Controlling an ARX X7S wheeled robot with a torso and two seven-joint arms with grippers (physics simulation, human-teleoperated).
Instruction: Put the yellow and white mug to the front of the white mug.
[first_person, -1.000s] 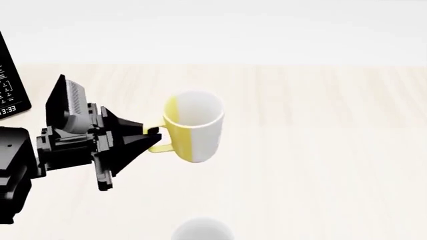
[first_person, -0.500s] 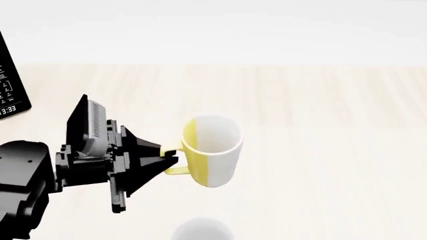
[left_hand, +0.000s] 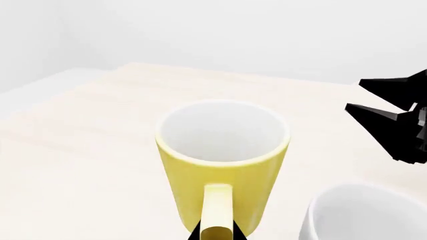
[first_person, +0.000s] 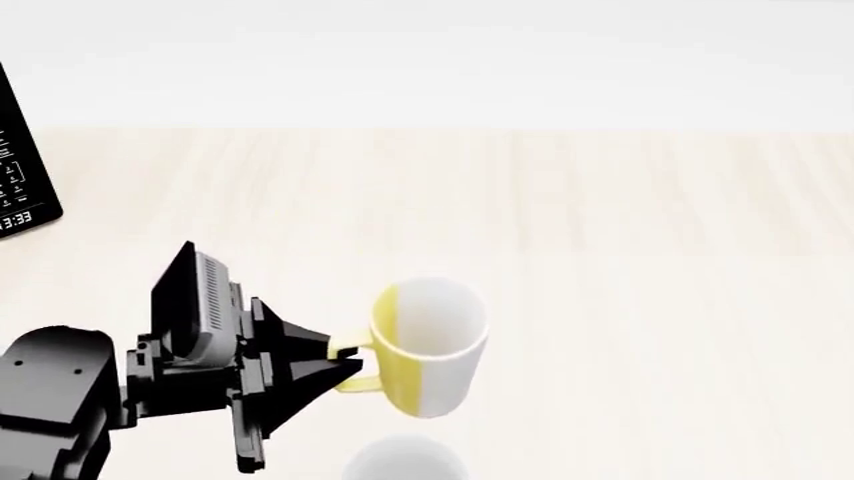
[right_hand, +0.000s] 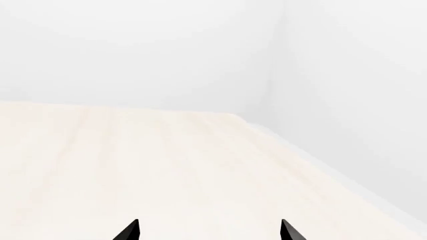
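left gripper (first_person: 344, 364) clamps yellow mug (first_person: 427, 345) handle, mug at its 3 o'clock | right gripper (right_hand: 209, 231) spread | pale wood table (first_person: 641, 220), white walls

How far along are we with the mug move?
Done: the left gripper has the yellow and white mug by its handle. In hand: the mug appears lifted off the table, close to the white mug at the head view's bottom edge. Left: set it down in front of the white mug and let go. The right gripper is open and idle.
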